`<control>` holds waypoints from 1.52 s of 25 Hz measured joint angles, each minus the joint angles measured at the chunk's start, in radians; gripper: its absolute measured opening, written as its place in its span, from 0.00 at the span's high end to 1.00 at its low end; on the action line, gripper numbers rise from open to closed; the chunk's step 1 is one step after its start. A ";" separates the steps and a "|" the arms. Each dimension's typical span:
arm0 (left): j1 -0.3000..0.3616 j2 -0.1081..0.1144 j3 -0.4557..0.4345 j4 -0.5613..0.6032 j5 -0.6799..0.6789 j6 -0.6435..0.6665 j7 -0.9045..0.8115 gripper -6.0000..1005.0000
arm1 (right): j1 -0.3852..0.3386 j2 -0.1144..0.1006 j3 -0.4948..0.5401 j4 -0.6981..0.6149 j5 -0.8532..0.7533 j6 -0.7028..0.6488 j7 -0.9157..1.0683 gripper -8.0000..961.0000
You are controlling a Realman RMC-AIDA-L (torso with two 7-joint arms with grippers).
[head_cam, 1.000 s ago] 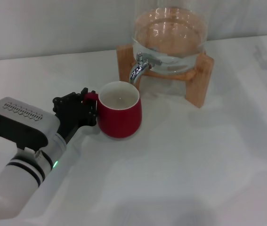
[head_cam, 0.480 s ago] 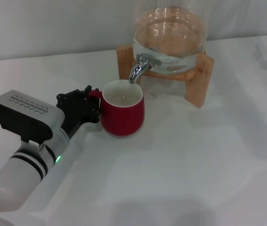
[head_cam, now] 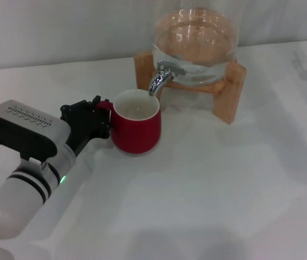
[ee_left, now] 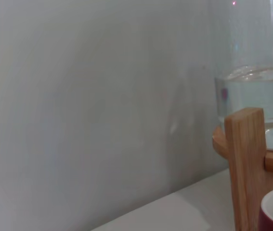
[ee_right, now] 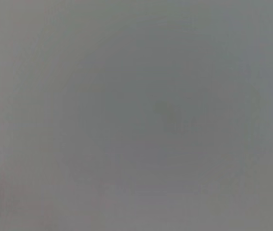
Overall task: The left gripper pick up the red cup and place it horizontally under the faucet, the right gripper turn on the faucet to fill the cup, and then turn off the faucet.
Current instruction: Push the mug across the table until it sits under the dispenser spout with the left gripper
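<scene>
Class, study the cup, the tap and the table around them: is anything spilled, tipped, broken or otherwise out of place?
Nothing stands out. The red cup stands upright under the faucet, its handle held by the left gripper. No spill shows on the table, and the glass jar sits squarely on its wooden stand.

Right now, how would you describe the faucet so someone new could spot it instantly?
Find the glass jar on its wooden stand by the back wall. At its base, a small chrome faucet curves down over the red cup, the only shiny metal part there.
</scene>
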 joint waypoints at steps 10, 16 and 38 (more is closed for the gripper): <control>-0.024 0.012 0.000 0.010 0.001 0.045 0.000 0.87 | -0.001 0.000 0.000 0.001 0.002 0.000 0.000 0.27; -0.026 0.011 0.000 0.005 0.017 0.047 0.001 0.87 | 0.000 0.000 0.000 0.002 0.003 -0.003 0.000 0.27; -0.030 0.000 -0.037 -0.008 0.026 0.042 0.043 0.87 | 0.003 0.003 0.000 0.016 0.000 -0.001 0.000 0.27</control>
